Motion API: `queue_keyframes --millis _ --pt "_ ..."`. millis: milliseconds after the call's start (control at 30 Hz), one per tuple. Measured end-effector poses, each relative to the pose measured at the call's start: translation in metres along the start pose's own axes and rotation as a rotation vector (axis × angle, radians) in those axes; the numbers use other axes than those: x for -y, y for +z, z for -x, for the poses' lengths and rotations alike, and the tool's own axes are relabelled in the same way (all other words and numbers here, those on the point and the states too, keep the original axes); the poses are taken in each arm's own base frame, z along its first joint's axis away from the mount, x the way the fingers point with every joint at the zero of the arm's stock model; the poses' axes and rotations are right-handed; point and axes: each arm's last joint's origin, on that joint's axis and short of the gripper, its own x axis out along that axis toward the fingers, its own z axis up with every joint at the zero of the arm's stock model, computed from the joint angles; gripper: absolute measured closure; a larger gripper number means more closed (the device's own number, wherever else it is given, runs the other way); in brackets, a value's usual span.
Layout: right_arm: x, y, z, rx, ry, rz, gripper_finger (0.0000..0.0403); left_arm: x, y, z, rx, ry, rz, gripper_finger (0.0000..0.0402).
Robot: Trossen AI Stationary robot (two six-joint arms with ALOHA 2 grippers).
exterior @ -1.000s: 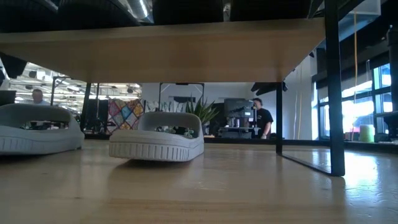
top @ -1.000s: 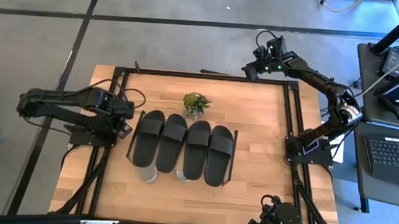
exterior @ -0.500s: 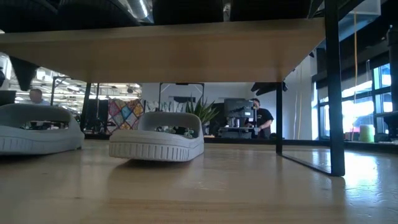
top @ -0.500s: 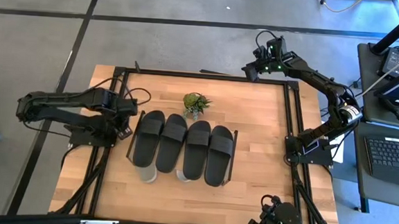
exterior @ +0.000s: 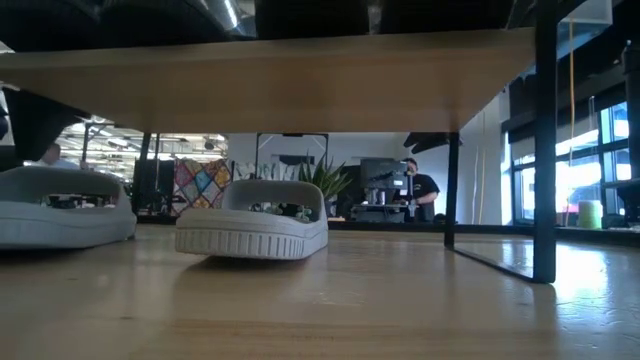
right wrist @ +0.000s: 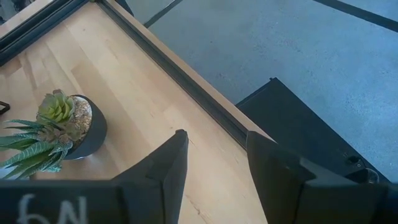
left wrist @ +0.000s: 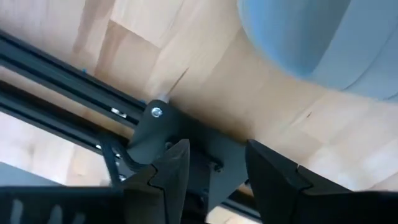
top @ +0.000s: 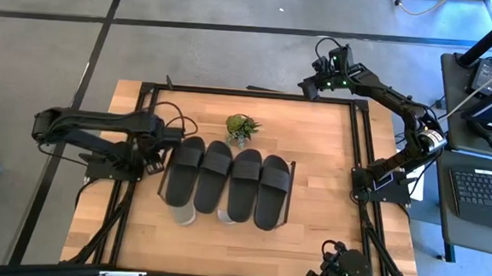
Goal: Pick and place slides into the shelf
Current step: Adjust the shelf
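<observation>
Several black slides [top: 229,182] lie side by side on the shelf [top: 290,168], a low wooden board on thin black frames. Two grey-white slides [exterior: 252,220] [exterior: 60,205] rest on their soles on the table under the board [exterior: 260,85]. My left gripper [top: 157,156] points down just left of the shelf's left frame, open, with nothing between its fingers [left wrist: 214,171]; a black bracket [left wrist: 155,127] lies below them. My right gripper [top: 312,84] waits open at the table's far edge [right wrist: 214,162]. My left gripper stands close beside the shelf's left frame [top: 173,151], pointing down. Whether it touches the frame, I cannot tell.
A small potted plant [top: 241,127] stands on the table behind the shelf. Black rails [top: 354,127] run round the tabletop. Bare wood lies to the right of the shelf and along the near edge. A person stands in the room beyond the table [exterior: 418,190].
My left gripper has sunk, rolling about its own line as it went. The shelf with its slides has shifted a little toward the table's right.
</observation>
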Motion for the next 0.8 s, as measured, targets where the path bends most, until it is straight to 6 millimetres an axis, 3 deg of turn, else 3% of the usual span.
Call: queue_keyframes --millis 300,800 --pt "0.000 0.000 0.000 -0.004 0.000 0.002 0.0237 0.005 0.014 -0.009 -0.062 0.026 -0.183 0.0253" --pt "0.000 0.000 0.000 -0.002 0.000 0.007 0.0238 0.012 0.032 -0.026 -0.082 0.045 -0.184 0.0253"
